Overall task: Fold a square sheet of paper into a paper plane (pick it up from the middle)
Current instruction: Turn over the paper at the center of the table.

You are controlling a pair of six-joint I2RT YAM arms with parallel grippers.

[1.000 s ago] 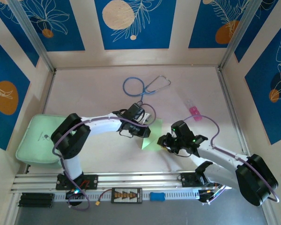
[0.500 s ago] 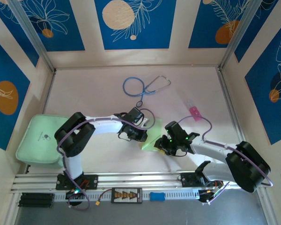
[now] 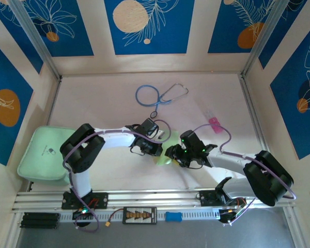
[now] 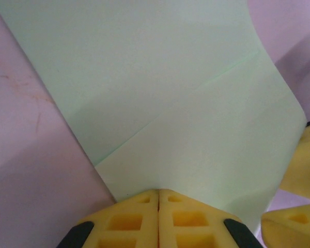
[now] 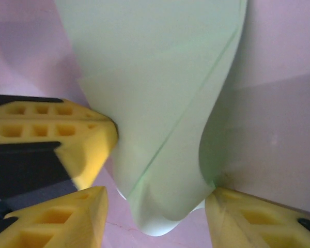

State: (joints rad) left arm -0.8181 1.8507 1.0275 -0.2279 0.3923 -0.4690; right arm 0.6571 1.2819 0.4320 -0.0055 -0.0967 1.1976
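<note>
Toward the front of the table (image 3: pixel 103 103), the two arms meet nose to nose over the square sheet of paper (image 4: pixel 160 103). From above I can make out very little of it. A pale green corner pokes out below the wrists and a sliver shows behind them, while the rest lies under the black housings.

The left hand (image 4: pixel 158 199) has its yellow fingers pressed flat together on the sheet's edge, pinching it. The paper spreads away from them with a straight crease running slantwise across it.

The right hand (image 5: pixel 155 204) has its fingers apart, with the sheet's bowed, curling end hanging between them. The paper seems to brush the finger (image 5: pixel 248 217) at the right of that wrist's view and stays clear of the other.

I cannot tell whether the sheet rests on the table or is lifted off it. Its outer edges are cut off in both close views, so the number of folds is hard to read.

Farther back lie a blue stethoscope (image 3: pixel 155 95) and a small pink thing (image 3: pixel 215 123), too small to identify. A mint-green tray (image 3: pixel 41 155) sits at the left, its right side partly covered by the left arm.
</note>
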